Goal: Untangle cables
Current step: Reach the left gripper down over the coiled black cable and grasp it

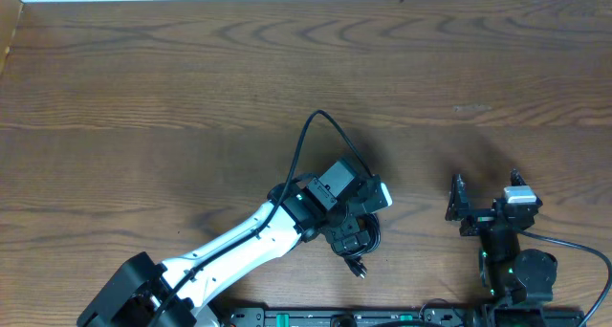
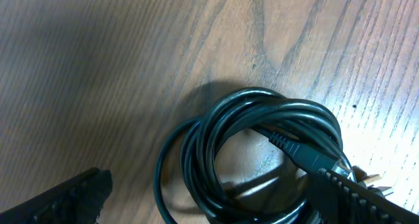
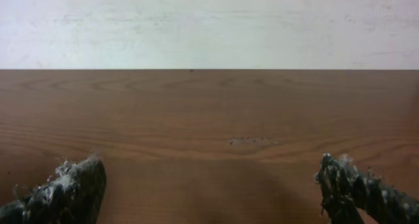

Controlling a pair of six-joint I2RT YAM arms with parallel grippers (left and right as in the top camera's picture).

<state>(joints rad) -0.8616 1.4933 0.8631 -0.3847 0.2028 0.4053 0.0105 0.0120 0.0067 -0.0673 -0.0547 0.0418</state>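
Overhead looks down on the table [image 1: 191, 59]; left wrist close above, right wrist low across it.

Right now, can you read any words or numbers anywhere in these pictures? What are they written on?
No word, number or sign can be read in any view.
The black rail at the table's near edge has tiny pale marks, too small to read.
No writing shows on the cables or on the wooden table.
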